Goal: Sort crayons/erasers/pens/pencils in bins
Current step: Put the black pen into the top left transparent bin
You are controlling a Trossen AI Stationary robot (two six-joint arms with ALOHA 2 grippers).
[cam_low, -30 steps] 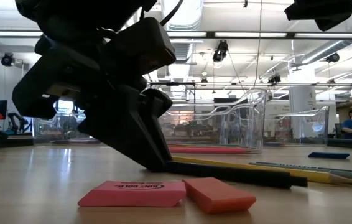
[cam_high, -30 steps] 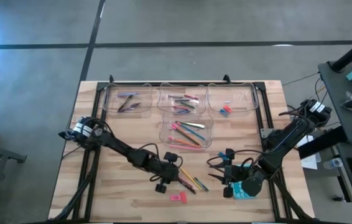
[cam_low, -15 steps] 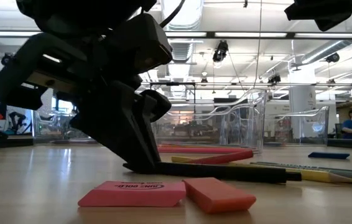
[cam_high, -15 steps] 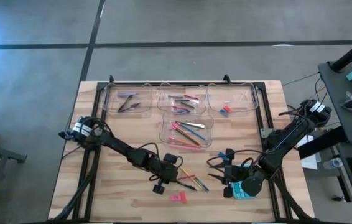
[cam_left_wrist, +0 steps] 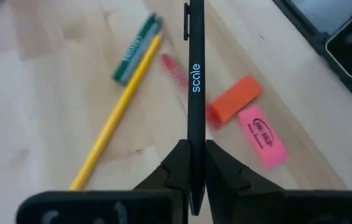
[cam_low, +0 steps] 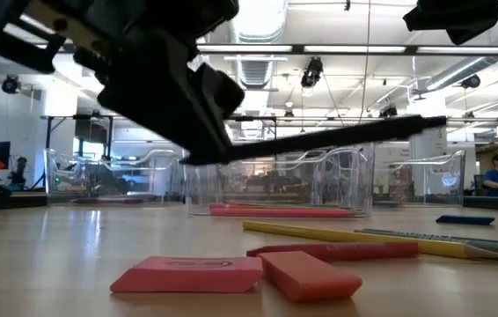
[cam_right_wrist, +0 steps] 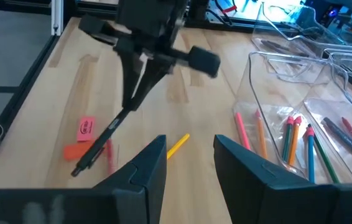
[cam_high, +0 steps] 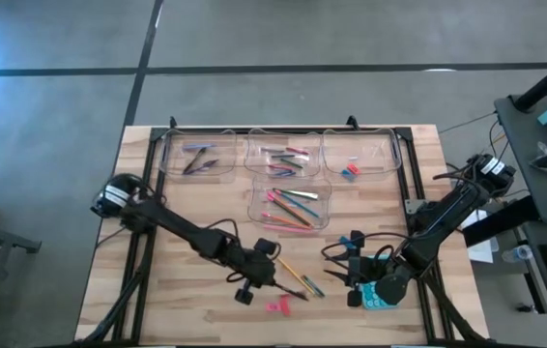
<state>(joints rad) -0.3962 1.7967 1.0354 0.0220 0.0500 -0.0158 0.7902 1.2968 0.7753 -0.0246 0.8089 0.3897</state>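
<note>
Printed along the barrel of the black pen (cam_left_wrist: 194, 81), in pale blue lower-case letters: "scale", readable in the left wrist view. Dark printed lettering on the green crayon (cam_left_wrist: 136, 49) lying on the table and on the pink eraser (cam_left_wrist: 262, 136) beside the orange one, too small to make out. No other text, number or sign legible anywhere else.
</note>
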